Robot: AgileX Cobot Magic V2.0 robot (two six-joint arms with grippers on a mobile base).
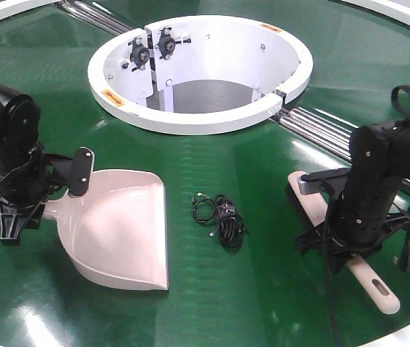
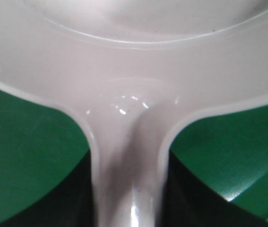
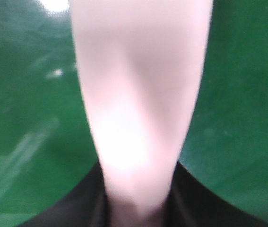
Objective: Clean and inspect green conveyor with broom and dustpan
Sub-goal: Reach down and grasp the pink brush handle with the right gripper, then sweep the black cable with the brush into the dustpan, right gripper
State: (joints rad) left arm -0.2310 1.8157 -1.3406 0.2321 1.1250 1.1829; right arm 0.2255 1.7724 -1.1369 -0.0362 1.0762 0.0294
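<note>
Passing through left pincer, dustpan handle lies gripped.

1. Slim pale pink plastic broom: head largely hidden behind black right arm; blurred in wrist view.
2. Pale pink plastic dustpan: handle end cut by left edge.
3. Small black tangled item: too small to identify.

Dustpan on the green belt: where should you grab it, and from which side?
By its long flat handle, coming from the back end, away from the wide open edge. The handle is narrow enough to pinch, but the dustpan scoop is broad and lies flat on the green conveyor. The left hand grips there.
</note>
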